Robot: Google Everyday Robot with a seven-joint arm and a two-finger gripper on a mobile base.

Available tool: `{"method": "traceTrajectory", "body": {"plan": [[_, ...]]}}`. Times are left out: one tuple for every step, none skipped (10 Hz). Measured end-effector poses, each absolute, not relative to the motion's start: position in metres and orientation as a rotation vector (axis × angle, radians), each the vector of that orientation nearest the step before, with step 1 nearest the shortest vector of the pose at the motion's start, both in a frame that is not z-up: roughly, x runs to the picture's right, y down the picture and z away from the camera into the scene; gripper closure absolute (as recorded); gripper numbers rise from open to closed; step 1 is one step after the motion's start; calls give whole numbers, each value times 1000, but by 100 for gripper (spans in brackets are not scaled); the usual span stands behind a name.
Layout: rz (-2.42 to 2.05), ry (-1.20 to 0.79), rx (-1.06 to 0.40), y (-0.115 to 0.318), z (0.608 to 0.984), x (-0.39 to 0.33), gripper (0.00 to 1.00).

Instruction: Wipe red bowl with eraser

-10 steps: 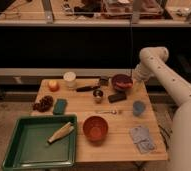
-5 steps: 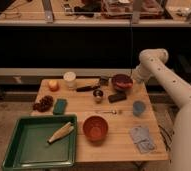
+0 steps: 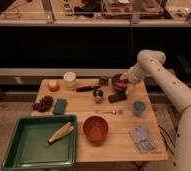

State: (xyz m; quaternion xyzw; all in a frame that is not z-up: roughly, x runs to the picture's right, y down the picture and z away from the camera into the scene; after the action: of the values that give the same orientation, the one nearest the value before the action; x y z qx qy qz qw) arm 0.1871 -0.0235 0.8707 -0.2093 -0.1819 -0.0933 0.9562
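The red bowl [image 3: 95, 128] stands upright and empty near the front middle of the wooden table [image 3: 114, 147]. The eraser [image 3: 117, 97], a small black block, lies flat on the table behind it, toward the back right. My gripper [image 3: 124, 86] hangs at the back right, at the near right edge of a darker maroon bowl [image 3: 118, 81], just behind the eraser and apart from it. It is far from the red bowl.
A green tray [image 3: 19, 155] at the front left holds a pale corn-like item [image 3: 60, 132]. Also on the table are a teal block [image 3: 60, 106], a black-handled tool [image 3: 87, 88], a metal cup [image 3: 98, 95], a blue cup [image 3: 138, 108], a grey cloth [image 3: 141, 138], a white cup [image 3: 69, 79] and an orange [image 3: 53, 85].
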Motion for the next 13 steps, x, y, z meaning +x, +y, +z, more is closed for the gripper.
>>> {"method": "traceTrajectory", "body": {"plan": [[-230, -383, -426, -21, 871, 176, 37], [-277, -381, -428, -17, 873, 163, 37], [-307, -369, -435, -13, 878, 154, 37], [-326, -355, -446, -6, 888, 147, 37], [-334, -336, -453, -2, 895, 152, 37], [-336, -327, -455, -1, 899, 154, 37], [-334, -321, -457, 1, 907, 160, 37], [-335, -327, -457, 1, 912, 163, 37], [-333, -332, -461, 1, 915, 166, 37], [-330, -338, -468, 4, 921, 173, 37], [-336, -349, -477, 6, 925, 173, 37], [-346, -357, -482, 8, 928, 170, 37], [-355, -363, -488, 10, 928, 167, 37]]}}
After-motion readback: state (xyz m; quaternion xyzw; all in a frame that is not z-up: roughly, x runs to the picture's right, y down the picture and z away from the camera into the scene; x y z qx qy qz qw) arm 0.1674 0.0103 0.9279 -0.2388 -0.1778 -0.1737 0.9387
